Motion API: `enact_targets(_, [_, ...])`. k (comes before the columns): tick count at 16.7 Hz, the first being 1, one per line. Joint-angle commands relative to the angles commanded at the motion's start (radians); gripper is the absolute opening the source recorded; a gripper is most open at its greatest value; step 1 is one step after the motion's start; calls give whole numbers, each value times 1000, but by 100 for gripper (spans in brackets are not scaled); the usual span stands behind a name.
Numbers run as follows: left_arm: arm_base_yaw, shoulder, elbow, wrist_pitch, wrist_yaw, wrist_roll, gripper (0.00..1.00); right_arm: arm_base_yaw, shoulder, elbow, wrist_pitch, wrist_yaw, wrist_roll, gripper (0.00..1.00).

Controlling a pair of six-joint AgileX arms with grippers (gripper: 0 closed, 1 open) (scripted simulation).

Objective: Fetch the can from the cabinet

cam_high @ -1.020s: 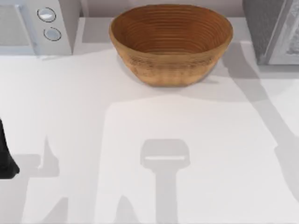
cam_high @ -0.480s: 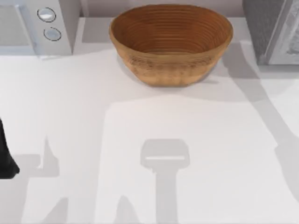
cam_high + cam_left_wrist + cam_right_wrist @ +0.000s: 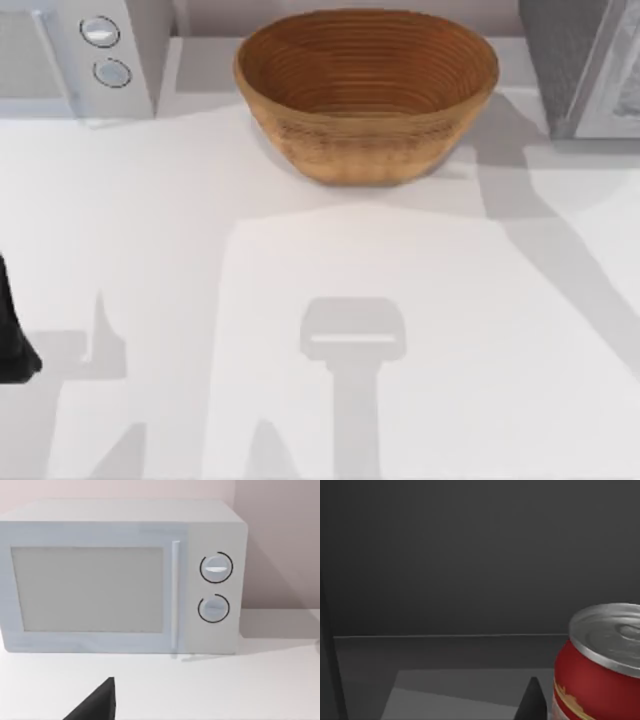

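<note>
Red can (image 3: 600, 665) stands upright inside cabinet (image 3: 470, 555).

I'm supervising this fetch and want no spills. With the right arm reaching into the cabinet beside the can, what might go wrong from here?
1. The red can stands upright right beside a claw finger; a sideways nudge might topple it.
2. The dark cabinet walls look close, so the arm may scrape them when pulling out.
3. The basket sits near the cabinet; a hasty exit might bump it.
</note>
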Motion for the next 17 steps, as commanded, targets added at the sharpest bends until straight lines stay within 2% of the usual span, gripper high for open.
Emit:
enact_targets(3, [0, 0, 0, 0, 0, 0, 100, 73, -77, -13, -75, 70, -1, 0])
enact_targets(10, [0, 0, 0, 0, 0, 0, 100, 62, -106, -43, -64, 59, 2, 0])
enact_targets(13, [0, 0, 0, 0, 0, 0, 100, 18, -201, -170, -16, 11, 5, 0])
enact_targets(17, [0, 0, 0, 0, 0, 0, 100, -82, -410, -481, 79, -95, 6, 0])
